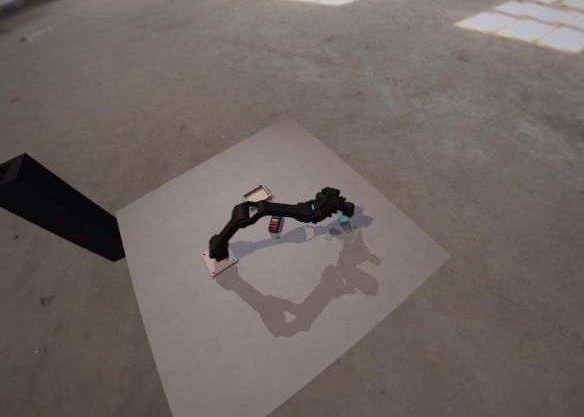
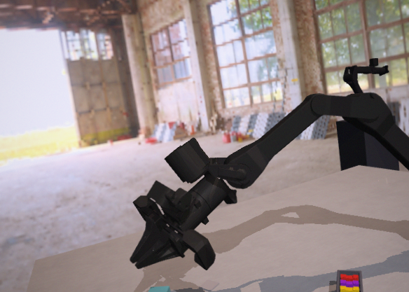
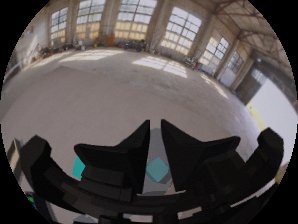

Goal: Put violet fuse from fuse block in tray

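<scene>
We find the violet fuse (image 2: 349, 283) seated in the fuse block (image 2: 349, 281), second in the stack of coloured fuses, beneath a red one and above a yellow one; in the exterior view the block sits at the lower right edge of the frame, partly cut off; in the top view the fuse block (image 1: 275, 224) stands on the worktop (image 1: 310, 304) just below the arm's forearm, its fuses too small for us to tell apart with certainty. The tray (image 1: 257, 194) lies near the block, on the far side of the arm, and we see nothing in it.

The claw (image 2: 137, 261) is well apart from the block, out at the end of the stretched arm and tilted down toward the worktop; its fingers are nearly pressed together, with only a thin gap between the tips, and nothing is pinched between them; in the wrist view the two dark fingers meet almost at a point.

Just below and beyond the claw lies a teal block (image 1: 344, 220); we see it through the narrow gap in the wrist view (image 3: 157, 171) and as a sliver at the bottom edge of the exterior view. A tall black pedestal (image 1: 55, 209) stands off the worktop's left side.
</scene>
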`<control>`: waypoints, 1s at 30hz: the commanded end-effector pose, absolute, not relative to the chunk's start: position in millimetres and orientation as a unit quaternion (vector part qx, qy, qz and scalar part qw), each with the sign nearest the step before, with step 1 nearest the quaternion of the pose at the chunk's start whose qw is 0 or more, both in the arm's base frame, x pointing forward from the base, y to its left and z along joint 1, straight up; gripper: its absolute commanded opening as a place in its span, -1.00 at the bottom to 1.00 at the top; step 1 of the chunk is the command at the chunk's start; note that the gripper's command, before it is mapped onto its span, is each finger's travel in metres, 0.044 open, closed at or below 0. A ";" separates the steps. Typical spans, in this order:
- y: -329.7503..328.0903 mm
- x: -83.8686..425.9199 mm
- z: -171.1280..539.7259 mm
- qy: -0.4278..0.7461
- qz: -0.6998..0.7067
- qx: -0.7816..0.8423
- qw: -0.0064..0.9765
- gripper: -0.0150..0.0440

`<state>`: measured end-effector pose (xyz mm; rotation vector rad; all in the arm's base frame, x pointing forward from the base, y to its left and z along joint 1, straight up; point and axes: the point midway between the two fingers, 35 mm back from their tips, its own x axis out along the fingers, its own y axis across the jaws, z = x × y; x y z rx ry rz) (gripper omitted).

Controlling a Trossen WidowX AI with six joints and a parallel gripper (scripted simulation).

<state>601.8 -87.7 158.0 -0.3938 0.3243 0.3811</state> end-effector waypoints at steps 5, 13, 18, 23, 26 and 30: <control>-33.4 515.0 134.9 0.270 0.301 -0.466 0.787 -0.28; -9.1 450.4 115.6 0.300 0.415 -0.585 0.629 -0.28; 2.1 402.9 107.9 0.296 0.497 -0.639 0.506 -0.28; 9.1 351.2 104.3 0.272 0.583 -0.672 0.368 -0.28; 11.7 319.1 104.4 0.248 0.630 -0.678 0.286 -0.28; 12.5 299.7 105.0 0.232 0.656 -0.678 0.238 -0.28</control>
